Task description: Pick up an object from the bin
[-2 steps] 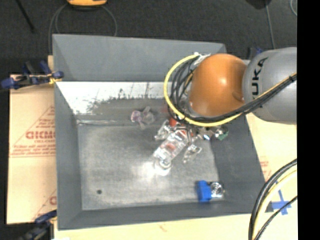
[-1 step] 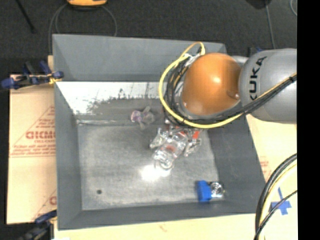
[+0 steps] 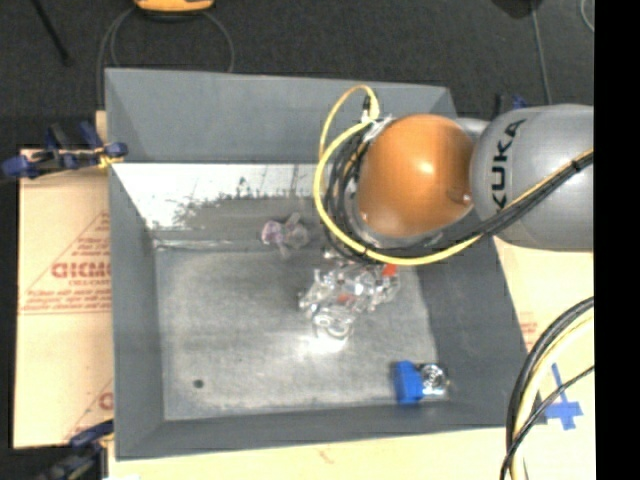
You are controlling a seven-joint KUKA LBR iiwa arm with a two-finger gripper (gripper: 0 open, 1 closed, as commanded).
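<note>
Arm (image 3: 530, 173) marked KUKA — hand (image 3: 362, 276) over clear clutter (image 3: 332, 310), blue block (image 3: 406, 382) apart

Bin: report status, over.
Gripper low over middle of bin. No thing seen held. Blue block front right, shiny piece beside it; small purple piece at back wall.

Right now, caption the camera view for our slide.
Tool hangs over a clear shiny object at centre; blue block lower right.

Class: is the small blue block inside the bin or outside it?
Inside. The blue block lies on the floor of the bin, near the view's lower right corner, with a small shiny thing beside it.
</note>
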